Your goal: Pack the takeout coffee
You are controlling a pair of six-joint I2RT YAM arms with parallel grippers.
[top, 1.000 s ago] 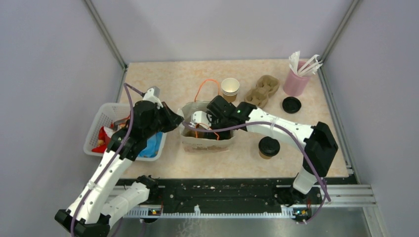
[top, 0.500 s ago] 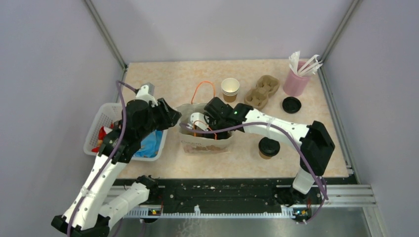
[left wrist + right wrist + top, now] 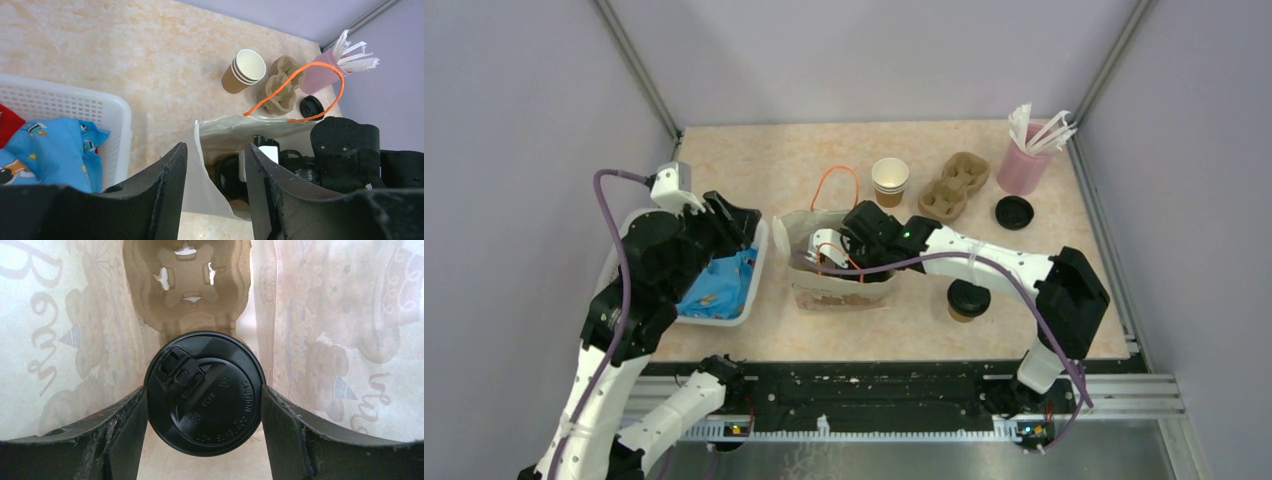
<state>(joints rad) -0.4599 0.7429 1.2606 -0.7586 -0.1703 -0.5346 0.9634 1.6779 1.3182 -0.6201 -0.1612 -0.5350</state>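
Note:
A brown paper cup with a black lid (image 3: 202,399) stands in a pulp carrier inside the printed paper bag (image 3: 844,287), and my right gripper (image 3: 203,392) is shut on it, one finger on each side of the lid. In the left wrist view the same lid (image 3: 229,175) shows through the bag's mouth (image 3: 235,127). A second lidded cup (image 3: 967,298) stands on the table right of the bag. My left gripper (image 3: 734,225) is open and empty, above the basket's right rim and apart from the bag.
A white basket (image 3: 752,285) with blue and red packets sits at the left. Behind the bag stand a stack of unlidded cups (image 3: 890,178), another pulp carrier (image 3: 952,185), a loose black lid (image 3: 1014,211) and a pink cup of wrapped sticks (image 3: 1024,160).
My left gripper has opened, let go of the bag's left edge and drawn back left over the basket. The right gripper stays in the bag with the cup.

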